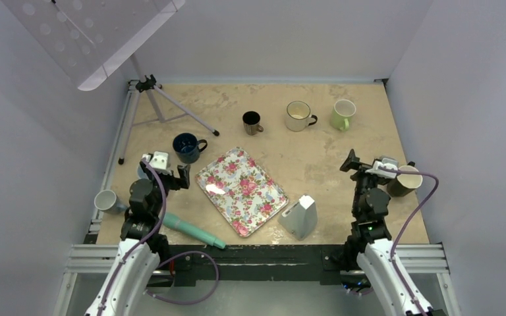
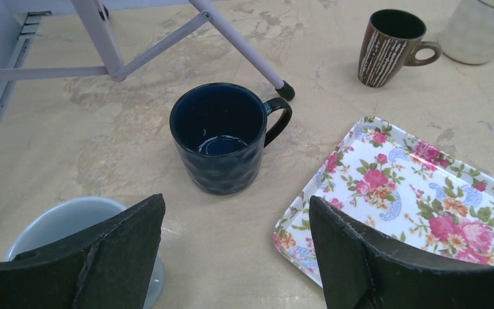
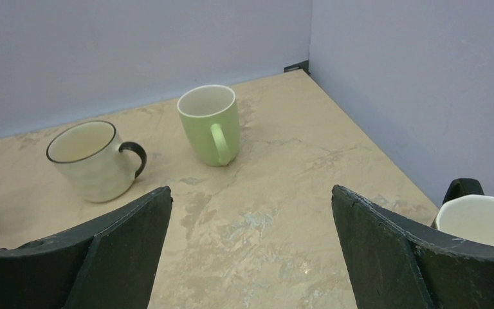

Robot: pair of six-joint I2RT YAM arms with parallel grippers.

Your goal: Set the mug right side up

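I am reading the pale blue mug (image 2: 64,225), sitting low and just left beneath the left jaws, as the inverted one, though it is half hidden; the dark blue mug (image 2: 222,138) ahead of them is standing mouth up. The left jaws and right jaws are both hanging released, grasping nothing. I am aiming to straddle the pale wall squarely, lifting clear of the tabletop (image 2: 71,129) before rolling the wrist

Seven mugs (image 1: 189,146) (image 1: 252,122) (image 1: 298,116) (image 1: 343,114) (image 1: 403,181) (image 1: 107,201) (image 2: 71,222), one floral tray (image 1: 240,189), one white carton (image 1: 300,217), one teal tool (image 1: 191,229), one tripod (image 1: 165,105)
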